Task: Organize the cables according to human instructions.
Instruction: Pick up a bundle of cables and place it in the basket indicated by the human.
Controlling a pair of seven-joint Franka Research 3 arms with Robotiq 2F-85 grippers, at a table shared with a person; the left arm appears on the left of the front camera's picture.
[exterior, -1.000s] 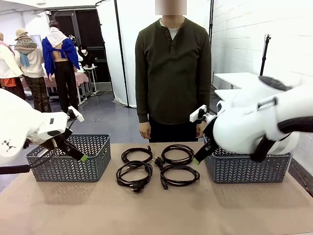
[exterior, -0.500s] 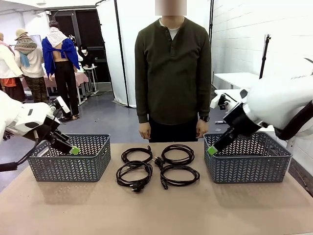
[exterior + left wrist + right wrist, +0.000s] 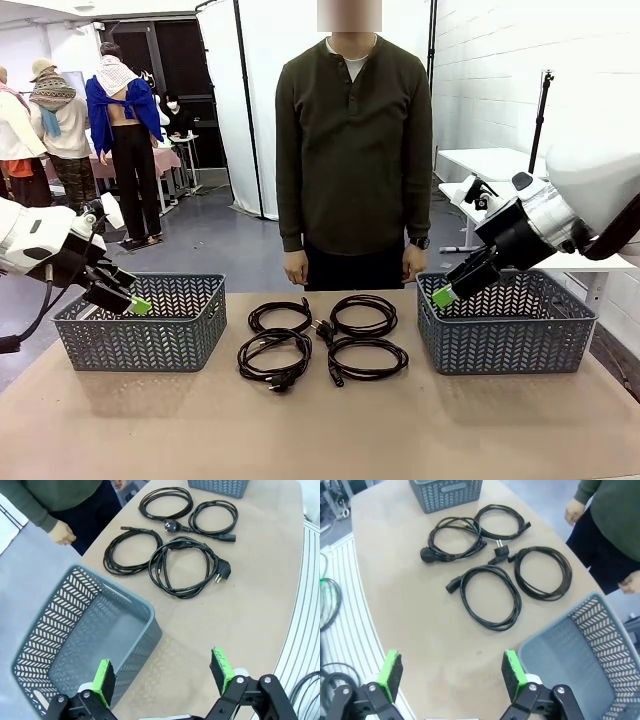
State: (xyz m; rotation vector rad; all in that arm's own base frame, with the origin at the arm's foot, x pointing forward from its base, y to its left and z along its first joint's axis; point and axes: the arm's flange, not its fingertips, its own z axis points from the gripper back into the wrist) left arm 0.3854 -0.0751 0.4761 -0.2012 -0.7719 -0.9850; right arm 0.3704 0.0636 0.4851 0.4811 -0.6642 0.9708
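A tan bench (image 3: 320, 430) has the person in the olive-green shirt (image 3: 353, 150) at its far edge, hands down, likely about to instruct. A grey lattice plastic left basket (image 3: 140, 340) and matching right basket (image 3: 510, 345) wait at its ends. Four coiled black cables (image 3: 322, 330) lie mid-bench between them. The left gripper (image 3: 135, 303) and right gripper (image 3: 443, 295) hover by the baskets, fingers apart, empty.

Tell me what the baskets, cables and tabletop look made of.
Baskets: grey moulded plastic, matte, going by the herringbone cut-outs. Cables: black sheath with a slight sheen, probably rubber or PVC. Tabletop: tan and matte, like paper or board; can't tell which.
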